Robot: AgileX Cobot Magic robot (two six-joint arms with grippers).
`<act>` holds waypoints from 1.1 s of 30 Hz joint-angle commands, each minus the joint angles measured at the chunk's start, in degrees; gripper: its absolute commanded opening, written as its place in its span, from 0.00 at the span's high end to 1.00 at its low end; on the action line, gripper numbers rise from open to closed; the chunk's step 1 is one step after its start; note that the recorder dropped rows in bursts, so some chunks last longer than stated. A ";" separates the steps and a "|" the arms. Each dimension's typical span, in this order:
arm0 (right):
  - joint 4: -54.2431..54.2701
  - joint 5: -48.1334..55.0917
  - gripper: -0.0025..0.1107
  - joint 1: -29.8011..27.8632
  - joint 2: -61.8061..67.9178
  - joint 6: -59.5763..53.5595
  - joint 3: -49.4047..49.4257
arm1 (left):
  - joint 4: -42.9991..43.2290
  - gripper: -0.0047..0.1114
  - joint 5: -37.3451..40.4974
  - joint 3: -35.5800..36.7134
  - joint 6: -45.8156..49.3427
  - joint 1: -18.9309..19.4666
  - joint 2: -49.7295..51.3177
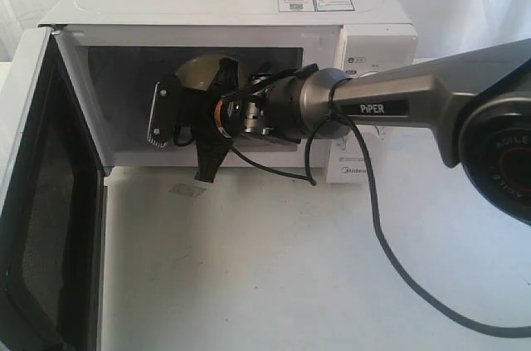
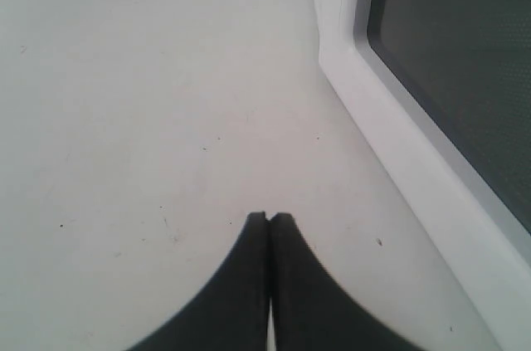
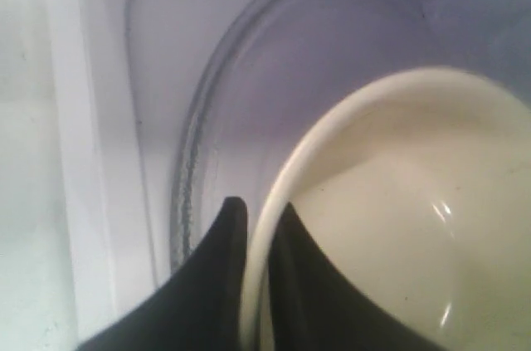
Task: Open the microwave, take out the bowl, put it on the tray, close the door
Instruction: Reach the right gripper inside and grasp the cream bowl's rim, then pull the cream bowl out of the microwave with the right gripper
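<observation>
My right claw (image 3: 257, 218) pinches the bowl (image 3: 398, 226) rim inside the microwave (image 1: 207, 2); I fear that thin grip lets it tip or slip; left claw (image 2: 270, 216) closed, empty.

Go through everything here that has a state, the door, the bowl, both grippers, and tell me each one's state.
door: swung wide open.
bowl: inside the microwave, rim pinched by the right gripper.
right gripper: jaws shut on the bowl's rim, one inside, one outside.
left gripper: jaws shut, empty, over the table beside the door.
</observation>
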 commanded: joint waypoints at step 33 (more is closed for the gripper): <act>37.99 45.74 0.98 16.56 -14.85 -15.19 -0.07 | -0.20 0.96 -0.02 0.24 -0.21 -0.01 -0.27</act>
